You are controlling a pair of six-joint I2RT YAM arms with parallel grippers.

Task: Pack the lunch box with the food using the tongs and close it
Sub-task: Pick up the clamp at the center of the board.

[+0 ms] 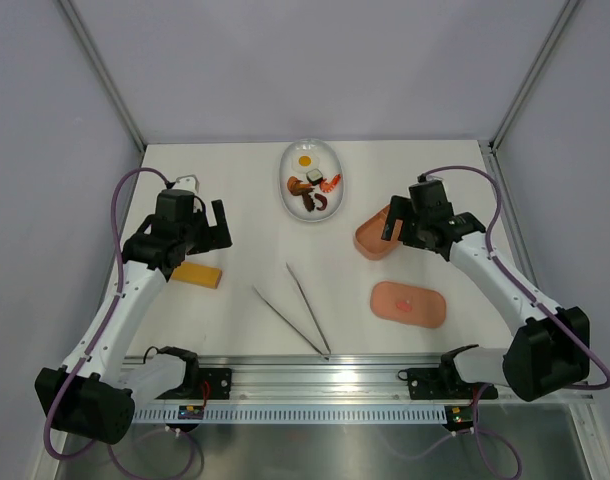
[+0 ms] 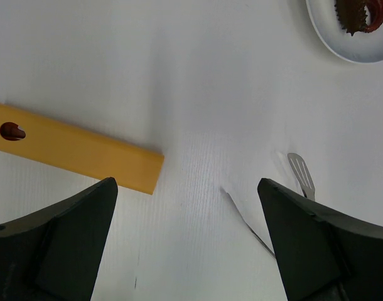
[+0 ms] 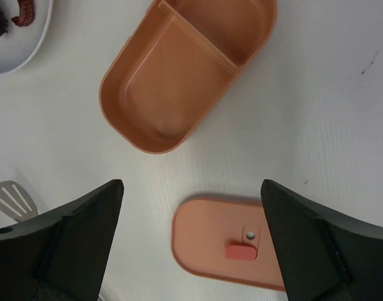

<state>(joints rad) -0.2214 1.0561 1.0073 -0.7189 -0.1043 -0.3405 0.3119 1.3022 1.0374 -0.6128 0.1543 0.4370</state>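
**A:** Logging progress. How far along is the packing?

**B:** Not started, as I am reading it. Going left to right: the left gripper (image 2: 186,188) is hovering with its fingers spread wide, gripping nothing, over the table (image 1: 240,180) just beside the yellow block (image 1: 198,274). The tongs (image 1: 307,308) are lying flat near the front edge, between the 2 arms, with neither gripper touching them.

**A:** And the food?

**B:** All the food (image 1: 313,184) is sitting in the white dish (image 1: 285,172) at back centre. The lunch box tub (image 3: 172,94) is lying open just right of the dish, and both compartments are showing empty. The lid (image 1: 409,304) is lying flat nearer the front, apart from the tub. The right gripper (image 3: 191,185) is hanging over them, fingers fully spread, holding nothing.

**A:** Remaining?

**B:** I am judging everything: taking up the tongs, moving each piece, lidding.

**A:** Counts?

**B:** 2 grippers, 1 block, 1 tongs, 1 dish, 1 tub with 2 compartments, 1 lid. Food: 1 fried egg (image 1: 305,160), 1 black-and-white piece (image 1: 313,180), 1 orange piece (image 1: 331,183), and at least 2 brown bits (image 1: 297,185). They are overlapping, so I cannot tell the exact total.
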